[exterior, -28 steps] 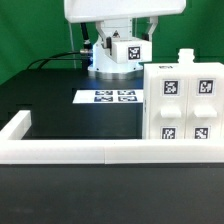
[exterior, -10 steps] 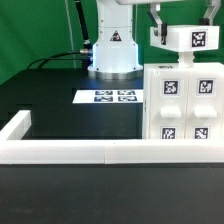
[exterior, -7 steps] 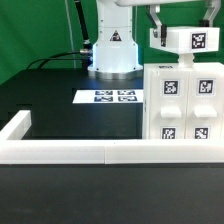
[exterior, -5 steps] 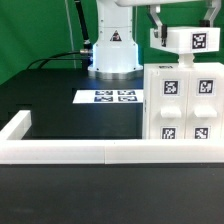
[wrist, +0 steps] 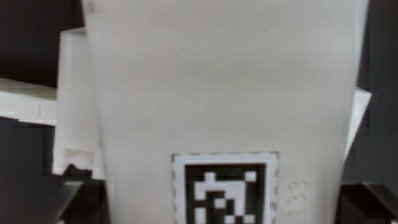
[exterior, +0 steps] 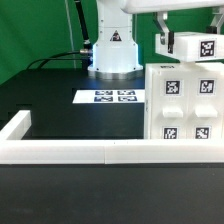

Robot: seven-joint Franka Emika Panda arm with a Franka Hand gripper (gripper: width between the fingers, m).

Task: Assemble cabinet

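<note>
One low white rail (exterior: 70, 150) crosses the front of the black surface (exterior: 50, 100). Behind it, at the exterior view's right, stands the cabinet body (exterior: 185, 105), cut off by the frame edge. The marker board (exterior: 112, 97) lies farther back. Just above the body hangs a tagged cabinet panel (exterior: 195, 45). The jaws are clamped across its exterior-view left and right sides. The wrist view shows little but this blurred panel (wrist: 214, 90).

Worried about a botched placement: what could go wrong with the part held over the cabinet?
The tool seems to grip the tagged white part near its middle, but it might still tilt or slip. It hangs close above the cabinet body; a misaligned descent could knock it. The part fills the wrist view, hiding the target.
</note>
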